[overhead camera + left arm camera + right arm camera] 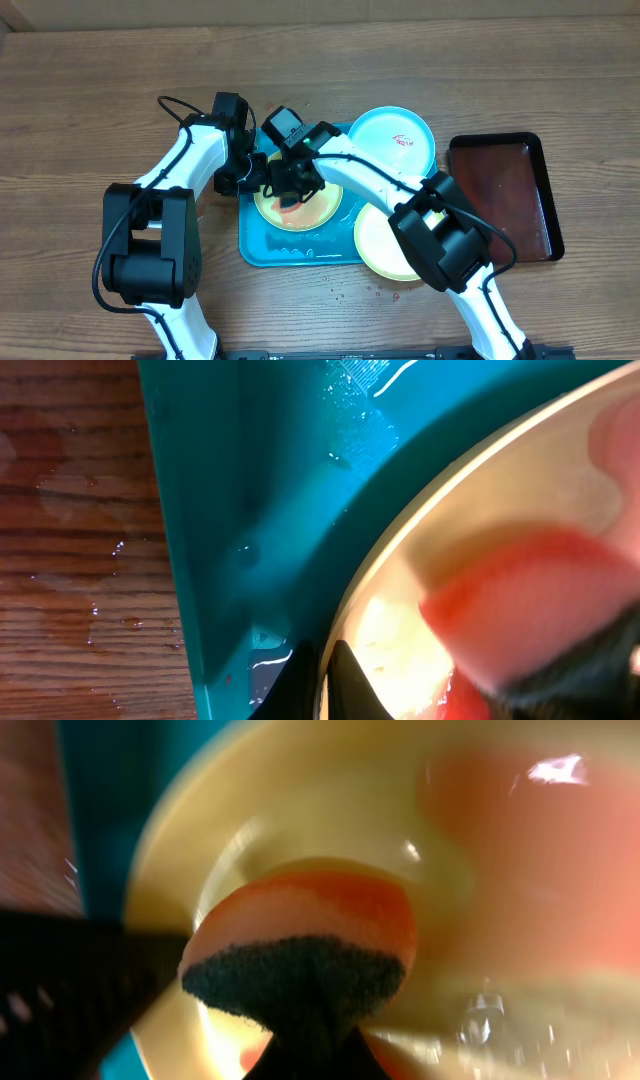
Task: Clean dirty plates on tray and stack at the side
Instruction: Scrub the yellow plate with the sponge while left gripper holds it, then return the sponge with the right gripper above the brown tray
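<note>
Evidently the yellow plate (318,212) is pinched at its rim by the left gripper (320,665), so it cannot slide on the tray (290,252) (visibly wet); a sponge (300,945), clamped in the right gripper (305,1055), is pressed onto the plate just beyond its fingertips.

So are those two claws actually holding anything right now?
Right gripper pinches an orange sponge by its dark scrubbing side. Left gripper appears to clamp the yellow plate by its rim.
</note>
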